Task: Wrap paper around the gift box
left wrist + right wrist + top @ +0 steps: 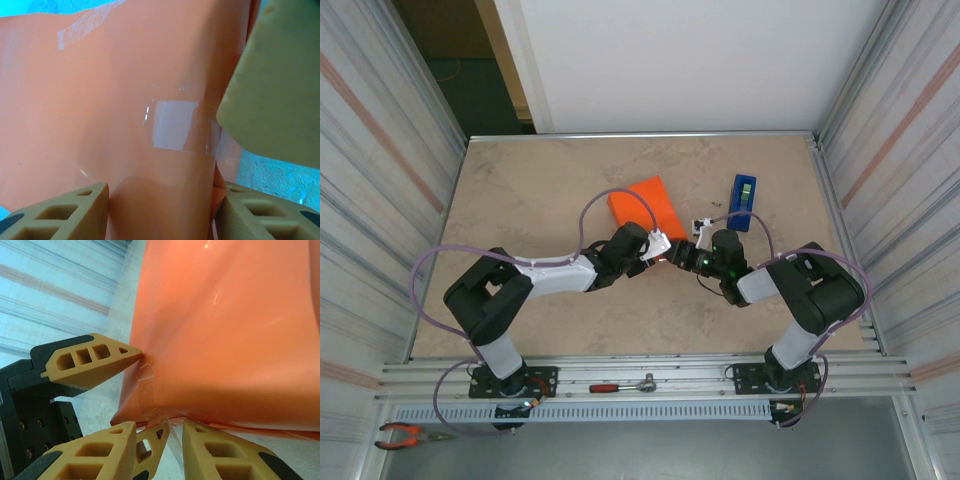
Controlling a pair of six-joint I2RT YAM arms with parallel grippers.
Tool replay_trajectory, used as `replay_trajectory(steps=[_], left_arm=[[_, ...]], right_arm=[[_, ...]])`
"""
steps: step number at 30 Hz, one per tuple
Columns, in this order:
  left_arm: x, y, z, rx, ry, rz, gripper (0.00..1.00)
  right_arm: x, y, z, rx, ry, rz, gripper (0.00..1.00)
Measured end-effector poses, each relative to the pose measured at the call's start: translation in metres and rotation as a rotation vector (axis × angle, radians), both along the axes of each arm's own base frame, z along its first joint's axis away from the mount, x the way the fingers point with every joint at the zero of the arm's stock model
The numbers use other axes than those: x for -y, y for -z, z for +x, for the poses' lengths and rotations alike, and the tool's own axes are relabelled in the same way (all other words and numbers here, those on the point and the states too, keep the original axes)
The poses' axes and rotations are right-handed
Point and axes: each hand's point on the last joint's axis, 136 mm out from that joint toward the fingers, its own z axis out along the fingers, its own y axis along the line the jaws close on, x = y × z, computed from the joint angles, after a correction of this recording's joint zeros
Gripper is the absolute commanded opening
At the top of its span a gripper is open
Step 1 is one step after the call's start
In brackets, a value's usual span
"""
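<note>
Left gripper is clamping the paper between half-spread jaws; right gripper is sitting slightly open, just beneath the paper's taped corner.

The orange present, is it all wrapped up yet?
Nearly. Done: the paper is folded into a closed parcel, with clear tape on its folds. In hand: the left gripper pinches the near end, and the right gripper is open beside it. Still to do: probably pressing that tape flat and letting go.
</note>
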Motion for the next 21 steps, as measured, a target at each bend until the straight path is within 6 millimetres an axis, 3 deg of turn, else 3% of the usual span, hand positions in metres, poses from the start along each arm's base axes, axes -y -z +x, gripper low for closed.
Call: replay_trajectory(steps=[6, 13, 14, 19, 21], left_arm=[[0.0, 0.0, 0.0, 0.0, 0.0, 0.0, 0.54], [0.0, 0.0, 0.0, 0.0, 0.0, 0.0, 0.54], [0.0, 0.0, 0.0, 0.0, 0.0, 0.0, 0.54], [0.0, 0.0, 0.0, 0.0, 0.0, 0.0, 0.54], [0.0, 0.0, 0.0, 0.0, 0.0, 0.0, 0.54]], right_arm=[[0.003, 0.002, 0.0, -0.007, 0.008, -0.004, 0.3], [0.034, 0.009, -0.006, -0.044, 0.072, -0.027, 0.31], [0.036, 0.007, -0.007, -0.045, 0.075, -0.031, 0.29], [0.032, -0.005, -0.016, -0.022, 0.043, -0.047, 0.0], [0.028, -0.005, -0.019, -0.028, 0.025, -0.051, 0.0]])
